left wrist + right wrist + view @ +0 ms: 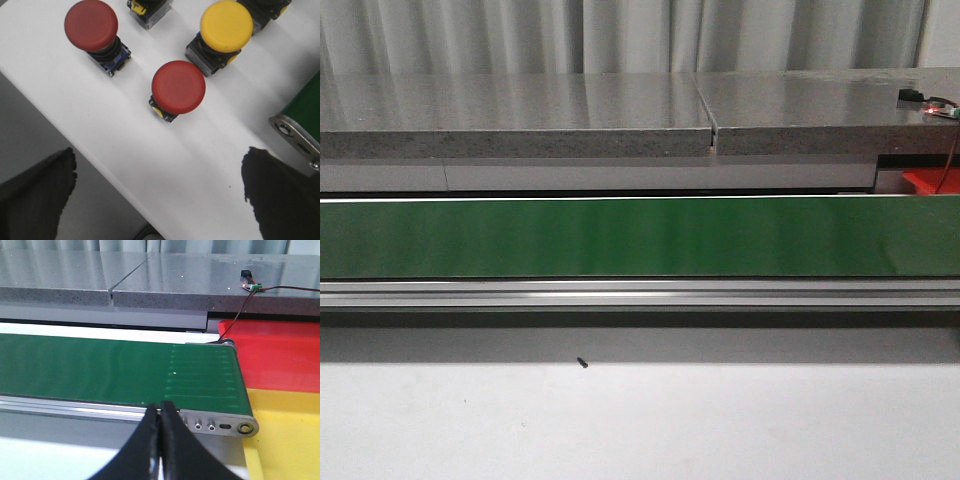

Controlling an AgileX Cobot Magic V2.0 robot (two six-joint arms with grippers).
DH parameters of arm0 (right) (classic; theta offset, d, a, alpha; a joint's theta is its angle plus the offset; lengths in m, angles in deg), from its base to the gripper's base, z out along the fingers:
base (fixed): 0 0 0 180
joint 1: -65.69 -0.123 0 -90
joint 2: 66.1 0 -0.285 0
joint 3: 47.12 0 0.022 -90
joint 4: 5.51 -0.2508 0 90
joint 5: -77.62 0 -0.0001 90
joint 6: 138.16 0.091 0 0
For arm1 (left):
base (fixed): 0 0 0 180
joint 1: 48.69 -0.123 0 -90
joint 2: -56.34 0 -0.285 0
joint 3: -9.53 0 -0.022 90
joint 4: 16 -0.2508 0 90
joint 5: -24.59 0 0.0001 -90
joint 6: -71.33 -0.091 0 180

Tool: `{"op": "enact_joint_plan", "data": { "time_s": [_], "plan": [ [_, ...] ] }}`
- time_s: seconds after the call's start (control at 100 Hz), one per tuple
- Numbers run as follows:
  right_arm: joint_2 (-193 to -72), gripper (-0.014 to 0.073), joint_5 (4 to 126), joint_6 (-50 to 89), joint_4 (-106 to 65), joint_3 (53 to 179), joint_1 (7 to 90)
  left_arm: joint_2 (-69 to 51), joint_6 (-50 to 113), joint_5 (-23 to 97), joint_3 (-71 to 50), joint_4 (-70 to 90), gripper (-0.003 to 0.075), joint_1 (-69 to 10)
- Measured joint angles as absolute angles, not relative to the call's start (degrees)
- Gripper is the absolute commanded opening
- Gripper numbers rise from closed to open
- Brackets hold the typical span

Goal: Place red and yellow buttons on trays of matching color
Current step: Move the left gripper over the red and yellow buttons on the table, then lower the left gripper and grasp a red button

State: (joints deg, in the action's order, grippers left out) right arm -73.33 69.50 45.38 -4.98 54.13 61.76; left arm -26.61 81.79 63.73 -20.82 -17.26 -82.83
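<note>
The desk (640,420) carried a long green conveyor belt (640,238) that ran across the front view with nothing on it. In the right wrist view, the red tray (280,355) and the yellow tray (285,440) lay just past the belt's end, the red one farther from the camera. No button was visible on the parts of either tray that showed.

The buttons were grouped on the white surface in the left wrist view. Two red buttons were visible, one (91,26) farther from the fingers and one (178,87) nearer to them. One yellow button (226,26) stood beside them. Two further units at the frame edge were cut off, and their colours could not be determined.

The left gripper (160,195) hovered above the nearer red button with its fingers spread apart and empty. The right gripper (161,440) had its fingers pressed together with nothing between them, near the belt's end.

Judged from this, no placement was complete. Every visible button remained to be sorted.
</note>
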Motion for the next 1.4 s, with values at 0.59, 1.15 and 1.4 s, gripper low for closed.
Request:
{"op": "enact_joint_plan", "data": {
  "time_s": [0.59,1.15,1.4],
  "plan": [
    [-73.33,-0.0069,69.5,45.38,-4.98,54.13,61.76,-36.79,81.79,61.77,-15.67,-16.63,0.065,-82.83],
    [-73.33,-0.0069,69.5,45.38,-4.98,54.13,61.76,-42.61,81.69,58.86,-15.33,-16.0,0.0615,-81.79],
    [-73.33,-0.0069,69.5,45.38,-4.98,54.13,61.76,-42.84,80.88,58.54,-13.57,-15.56,0.0605,-81.79]
  ]
}}
